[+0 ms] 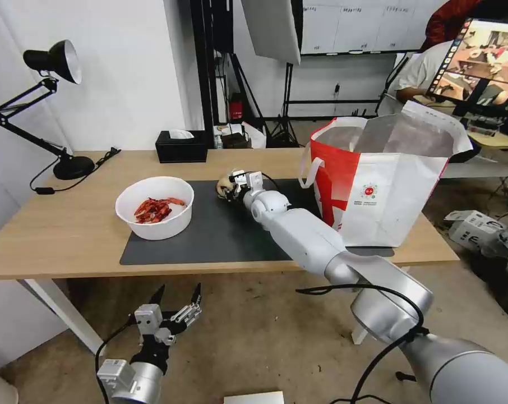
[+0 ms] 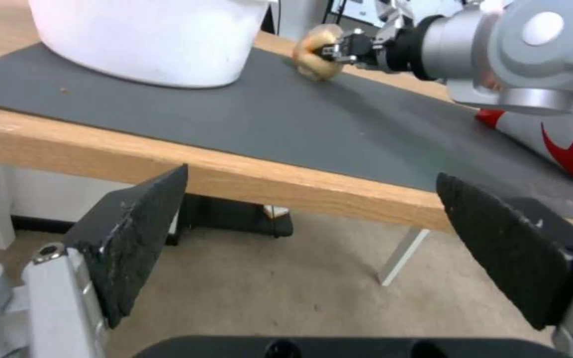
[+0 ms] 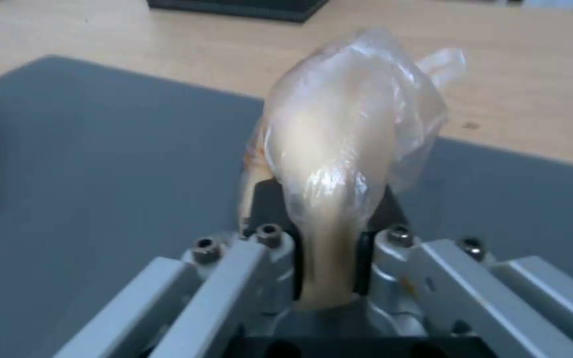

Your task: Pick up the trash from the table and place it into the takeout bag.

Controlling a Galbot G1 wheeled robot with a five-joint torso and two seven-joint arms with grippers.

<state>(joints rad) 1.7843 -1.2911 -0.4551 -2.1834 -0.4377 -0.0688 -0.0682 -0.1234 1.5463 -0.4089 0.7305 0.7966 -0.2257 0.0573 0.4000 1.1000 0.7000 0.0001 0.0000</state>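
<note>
Nearest the robot, the left gripper (image 1: 178, 295) hangs below the front edge of the surface (image 1: 69, 235), over the floor, its two black fingers (image 2: 134, 233) spread wide with nothing between them.

On the surface lies a dark mat (image 1: 220, 235). At the mat's left end stands the white bowl (image 1: 155, 206), upright, with red shells (image 1: 156, 209) heaped in it; in the left wrist view its white wall (image 2: 147, 40) sits on the mat, back from its near edge.

Farther in, the right arm reaches across the mat from the right. The right gripper (image 1: 234, 185) is at the mat's far middle, its fingers closed tight on the small beige bag (image 1: 226, 185). In the right wrist view the bag (image 3: 346, 144) is pinched at its narrow end between the fingers and runs lengthwise straight out from them, its fat crumpled end and a small plastic tail pointing away toward the far edge of the mat. In the left wrist view the bag (image 2: 316, 57) touches the mat or sits just above it; which cannot be told.

To the right, the takeout bag (image 1: 388, 191) stands upright on the mat's right end, mouth open, foil lining showing, a white handle hanging on its left side.

At the far edge sit a black tissue box (image 1: 181, 146) and, to the left, a black desk lamp (image 1: 58, 112).
</note>
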